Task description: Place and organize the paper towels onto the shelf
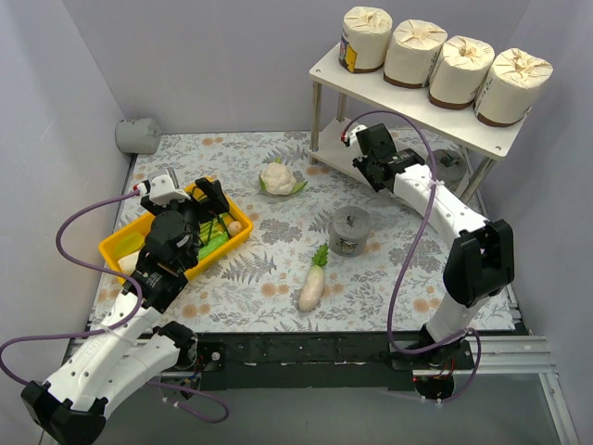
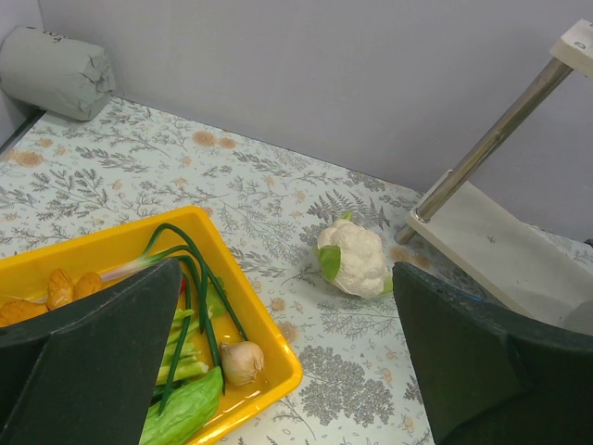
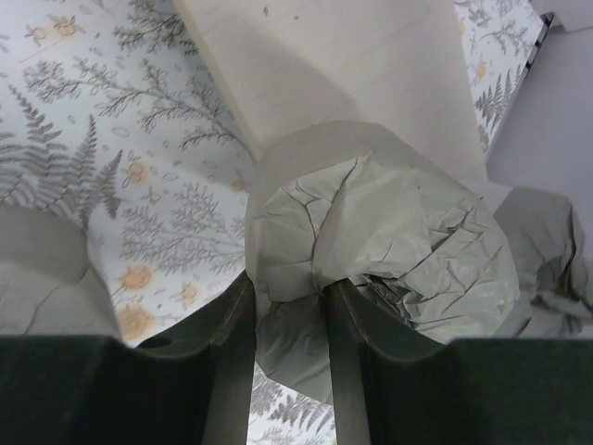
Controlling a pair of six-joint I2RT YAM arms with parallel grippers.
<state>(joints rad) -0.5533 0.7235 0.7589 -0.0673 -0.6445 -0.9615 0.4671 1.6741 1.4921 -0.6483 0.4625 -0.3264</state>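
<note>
The shelf (image 1: 408, 88) stands at the back right with four cream paper towels (image 1: 434, 54) in a row on its top board. My right gripper (image 1: 367, 156) is at the shelf's left end, shut on the pleated wrapping of a grey roll (image 3: 389, 241), just short of the lower board (image 3: 352, 65); its point in the wrist view is (image 3: 287, 301). Other grey rolls: one mid-table (image 1: 350, 232), one in the back left corner (image 1: 139, 135) (image 2: 56, 72), one under the top board (image 1: 451, 165). My left gripper (image 1: 209, 197) (image 2: 287, 371) is open and empty over the yellow tray.
The yellow tray (image 1: 116, 248) (image 2: 278, 362) of vegetables lies at the left. A cauliflower (image 1: 281, 178) (image 2: 352, 258) lies mid-back and a long white radish (image 1: 313, 283) near the front. Grey rolls flank the held one on the left (image 3: 37, 269) and right (image 3: 547, 241).
</note>
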